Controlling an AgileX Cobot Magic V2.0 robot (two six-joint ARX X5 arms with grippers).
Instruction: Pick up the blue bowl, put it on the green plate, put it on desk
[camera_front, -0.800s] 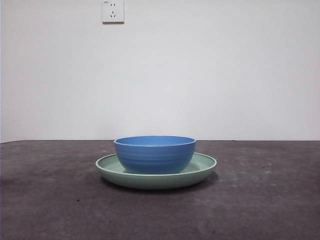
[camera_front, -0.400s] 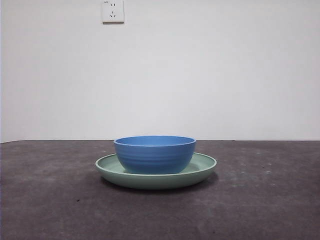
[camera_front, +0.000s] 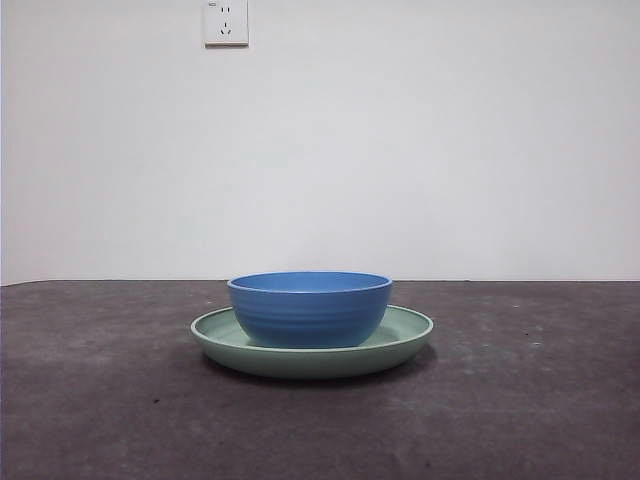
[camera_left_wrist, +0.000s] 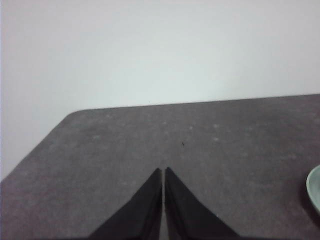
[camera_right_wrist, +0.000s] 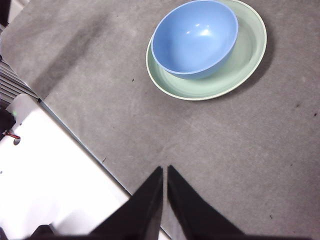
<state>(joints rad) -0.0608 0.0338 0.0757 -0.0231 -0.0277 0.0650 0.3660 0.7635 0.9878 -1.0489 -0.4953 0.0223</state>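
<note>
The right gripper hangs high, jaws together, gripping nothing, well apart from the blue bowl sitting in the green plate on the desk. The left gripper, jaws together too, glimpses only the plate's edge.

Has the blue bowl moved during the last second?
No. The blue bowl sits in the same spot on the green plate, below the wall socket.

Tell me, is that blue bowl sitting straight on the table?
No, the blue bowl stands upright inside the green plate, and only the plate rests on the desk.
</note>
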